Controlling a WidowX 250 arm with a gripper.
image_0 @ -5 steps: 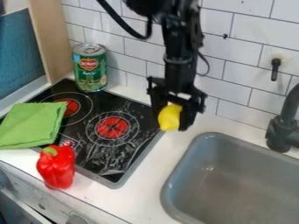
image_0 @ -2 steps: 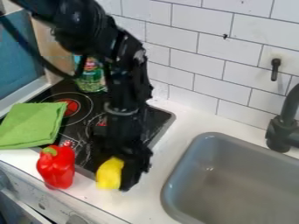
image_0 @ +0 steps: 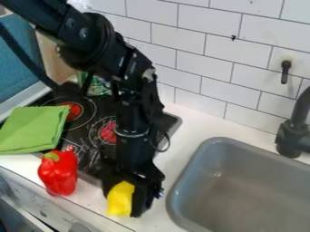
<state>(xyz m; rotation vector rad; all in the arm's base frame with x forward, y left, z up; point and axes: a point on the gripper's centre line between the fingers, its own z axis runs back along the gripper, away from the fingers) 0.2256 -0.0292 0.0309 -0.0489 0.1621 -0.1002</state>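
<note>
At the near side, a white knob [image_0: 79, 226] is on the front under the white counter [image_0: 91, 199]. Above the near part of this counter is the black claw [image_0: 124, 206], which points down. It is closed around a soft-looking yellow object [image_0: 120, 199], and its two sides stand apart only as much as this object is wide. I cannot tell if the yellow object touches the counter. Just to the left of it, and apart from it, a red pepper [image_0: 58, 173] stands upright with its green stem up, close to the near edge of the stove. To the right is the grey sink [image_0: 242, 192]. Farther to the left, a green cloth [image_0: 33, 129] lies flat, partly on the black stove [image_0: 84, 152] and partly on the counter. At the far side of the stove is a green can [image_0: 99, 88], partly hidden behind the arm. At the far right, a black faucet [image_0: 292, 136] stands beside the sink, before the white tiled wall [image_0: 200, 59]
</note>
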